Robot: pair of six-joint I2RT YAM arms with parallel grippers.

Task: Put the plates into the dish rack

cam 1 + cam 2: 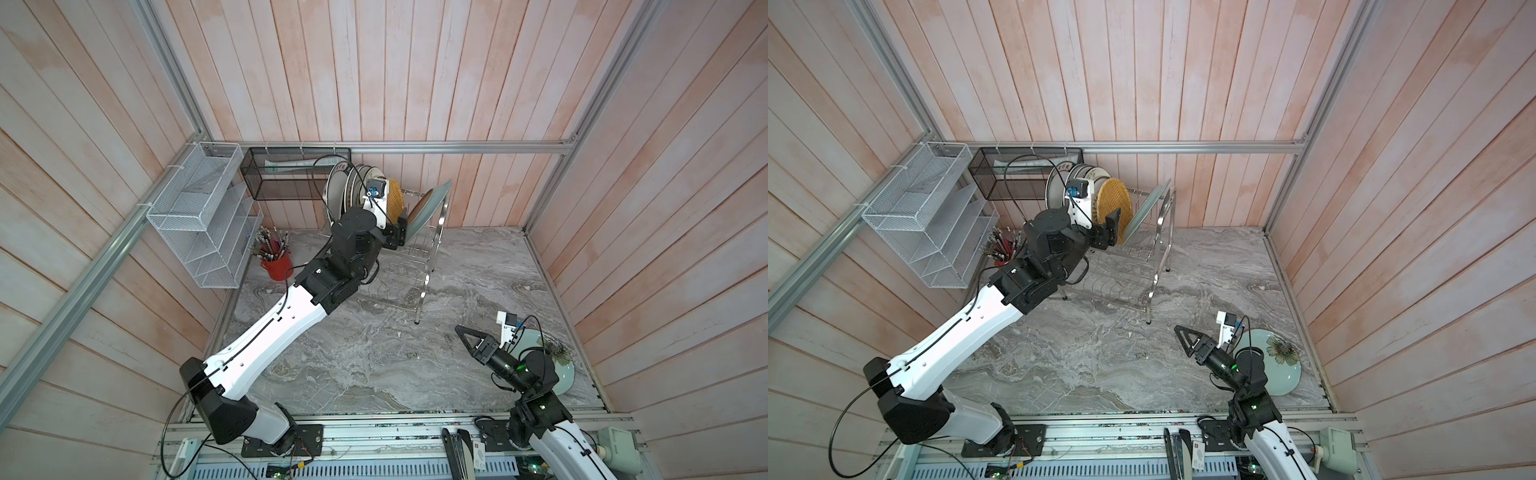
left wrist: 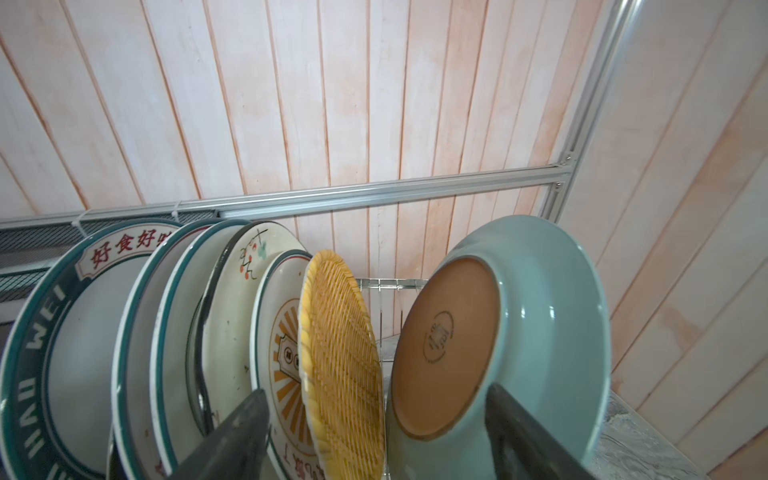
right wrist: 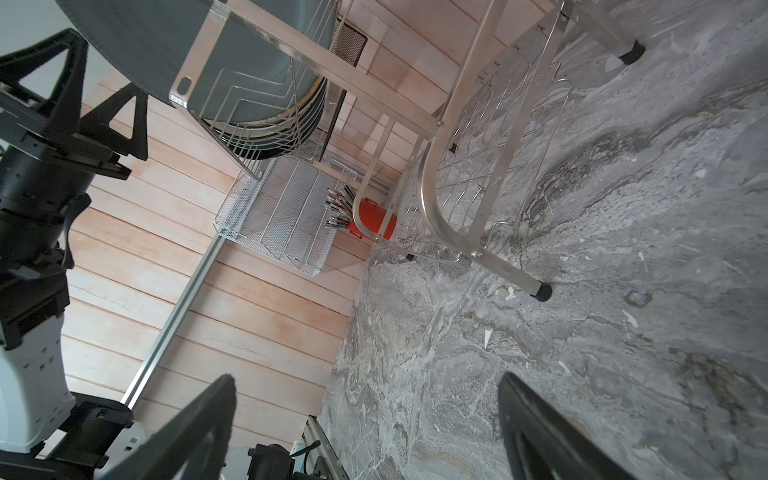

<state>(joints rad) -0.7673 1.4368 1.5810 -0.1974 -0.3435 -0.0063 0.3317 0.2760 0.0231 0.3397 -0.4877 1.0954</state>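
Two tools, both spread wide. The left tool (image 2: 374, 392) is at the upper tier of the dish rack (image 1: 430, 266). Its fingers stand either side of the yellow woven plate (image 2: 340, 365) and the foot of the leaning teal plate (image 2: 540, 311), squeezing neither. Five more plates (image 2: 50, 332) stand on edge beyond. The right tool (image 3: 365, 378) hovers empty above the table (image 1: 374, 353), near a flowered plate (image 1: 1283, 374) lying flat.

Steel wire dish rack (image 1: 409, 251) at back of desk (image 1: 374, 353). Upper tier: plates (image 2: 224, 324) on edge, incl. yellow woven plate (image 2: 340, 365); pale teal plate (image 2: 540, 332) leans, brown underside showing. Teal floral plate (image 1: 1285, 374) flat on desk, front-right.
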